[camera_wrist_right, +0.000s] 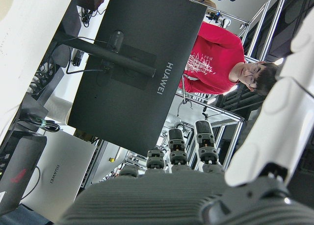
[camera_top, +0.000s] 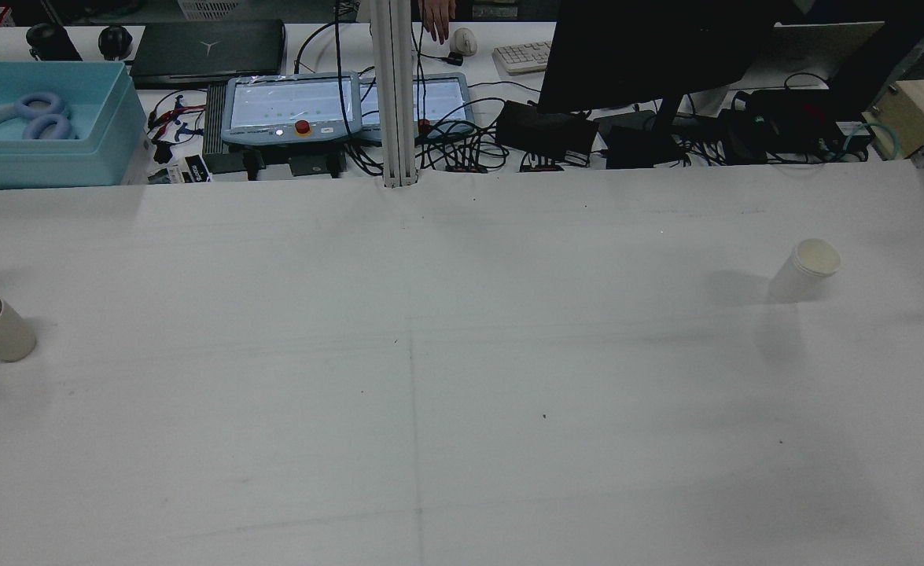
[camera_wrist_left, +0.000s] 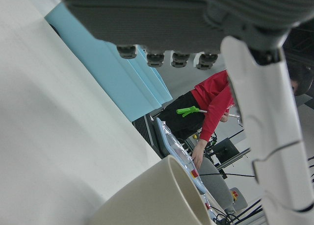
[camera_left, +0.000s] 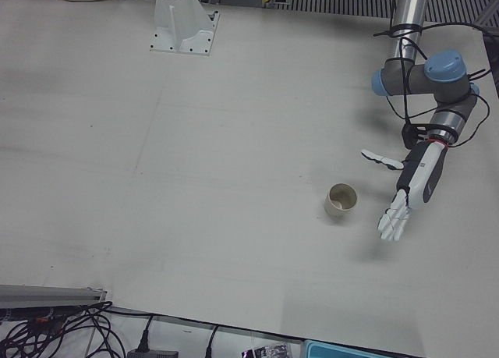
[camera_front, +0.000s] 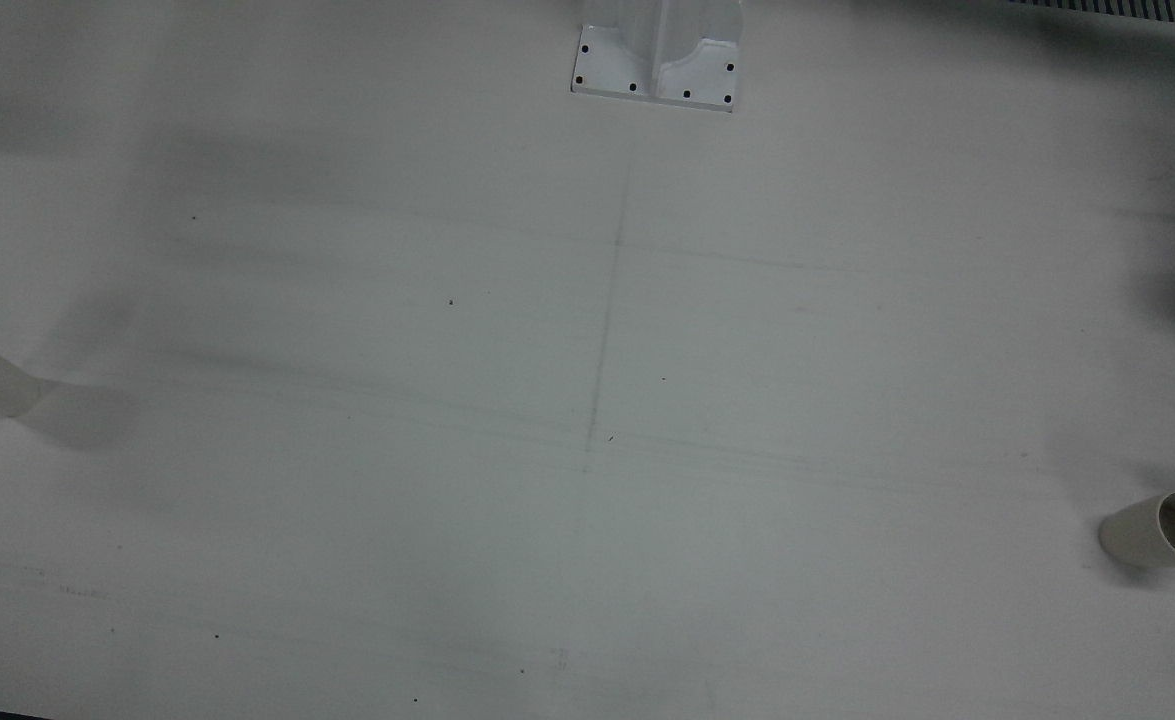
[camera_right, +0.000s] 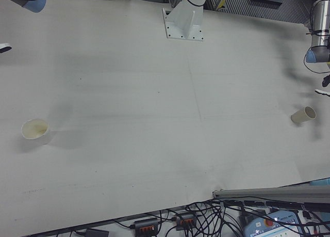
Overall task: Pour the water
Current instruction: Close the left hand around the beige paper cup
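Left-front view: left hand (camera_left: 405, 196), fingers spread, empty, beside a smooth paper cup (camera_left: 341, 201); right hand's state unclear.

Left arm, left-front view: the grey-and-blue jointed arm (camera_left: 425, 77) descends from 1 o'clock, wrist angled toward 7 o'clock. The white many-fingered left hand (camera_left: 404, 196) hangs with fingers extended and spread, thumb out, grasping nothing. Right hand: thumb and several fingertips (camera_wrist_right: 274, 137) visible in its own view.

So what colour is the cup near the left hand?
Off-white, beige inside; the cup shows best in the left-front view.
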`<state>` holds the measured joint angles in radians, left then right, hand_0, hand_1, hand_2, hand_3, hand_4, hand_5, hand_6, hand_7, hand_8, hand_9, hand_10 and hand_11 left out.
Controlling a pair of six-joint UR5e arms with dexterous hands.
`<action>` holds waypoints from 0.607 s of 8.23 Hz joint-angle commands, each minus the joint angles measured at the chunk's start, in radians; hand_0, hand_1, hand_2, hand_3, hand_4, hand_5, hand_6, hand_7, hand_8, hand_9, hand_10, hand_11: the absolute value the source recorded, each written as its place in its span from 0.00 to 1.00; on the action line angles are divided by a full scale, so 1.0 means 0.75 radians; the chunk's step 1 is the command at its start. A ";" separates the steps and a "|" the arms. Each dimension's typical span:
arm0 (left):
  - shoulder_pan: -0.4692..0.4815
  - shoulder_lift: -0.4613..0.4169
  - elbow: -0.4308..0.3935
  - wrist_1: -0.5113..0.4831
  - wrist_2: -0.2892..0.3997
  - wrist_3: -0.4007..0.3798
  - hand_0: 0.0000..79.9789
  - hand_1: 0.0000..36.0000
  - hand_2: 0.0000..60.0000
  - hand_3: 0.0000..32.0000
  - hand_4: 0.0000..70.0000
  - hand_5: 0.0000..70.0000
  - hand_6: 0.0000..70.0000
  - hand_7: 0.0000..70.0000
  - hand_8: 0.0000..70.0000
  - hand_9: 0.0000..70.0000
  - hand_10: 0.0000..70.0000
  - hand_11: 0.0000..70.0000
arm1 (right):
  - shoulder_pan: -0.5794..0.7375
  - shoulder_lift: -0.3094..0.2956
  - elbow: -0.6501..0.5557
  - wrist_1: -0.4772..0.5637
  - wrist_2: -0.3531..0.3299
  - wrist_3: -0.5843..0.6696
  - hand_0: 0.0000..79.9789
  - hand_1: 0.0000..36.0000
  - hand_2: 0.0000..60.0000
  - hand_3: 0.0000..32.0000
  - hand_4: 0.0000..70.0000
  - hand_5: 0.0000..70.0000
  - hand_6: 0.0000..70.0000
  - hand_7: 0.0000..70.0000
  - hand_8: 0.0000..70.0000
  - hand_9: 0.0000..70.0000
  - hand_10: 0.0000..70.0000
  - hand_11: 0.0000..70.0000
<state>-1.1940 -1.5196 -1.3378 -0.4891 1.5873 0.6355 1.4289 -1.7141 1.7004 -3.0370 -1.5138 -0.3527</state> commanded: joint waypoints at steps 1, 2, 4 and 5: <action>0.043 -0.049 0.114 -0.049 -0.008 0.111 0.70 0.25 0.00 0.00 0.11 0.04 0.03 0.07 0.07 0.00 0.03 0.06 | -0.007 0.001 -0.005 -0.008 0.006 -0.021 0.61 0.37 0.06 0.00 0.17 0.29 0.14 0.30 0.10 0.10 0.00 0.00; 0.082 -0.072 0.159 -0.066 -0.036 0.134 0.70 0.26 0.00 0.00 0.10 0.04 0.02 0.07 0.06 0.00 0.03 0.07 | -0.007 0.001 -0.003 -0.017 0.004 -0.027 0.61 0.35 0.06 0.00 0.18 0.29 0.15 0.31 0.10 0.11 0.00 0.00; 0.197 -0.107 0.192 -0.062 -0.120 0.141 0.70 0.26 0.00 0.00 0.11 0.04 0.03 0.08 0.06 0.00 0.03 0.07 | -0.007 0.001 -0.003 -0.017 0.004 -0.029 0.60 0.32 0.04 0.00 0.17 0.28 0.14 0.30 0.10 0.11 0.00 0.00; 0.230 -0.137 0.233 -0.064 -0.130 0.141 0.70 0.26 0.00 0.00 0.11 0.04 0.03 0.08 0.06 0.00 0.03 0.07 | -0.005 -0.003 -0.003 -0.017 0.002 -0.029 0.59 0.30 0.03 0.00 0.17 0.28 0.14 0.29 0.10 0.10 0.00 0.00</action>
<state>-1.0884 -1.5858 -1.2119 -0.5339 1.5269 0.7359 1.4232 -1.7134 1.6979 -3.0486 -1.5109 -0.3733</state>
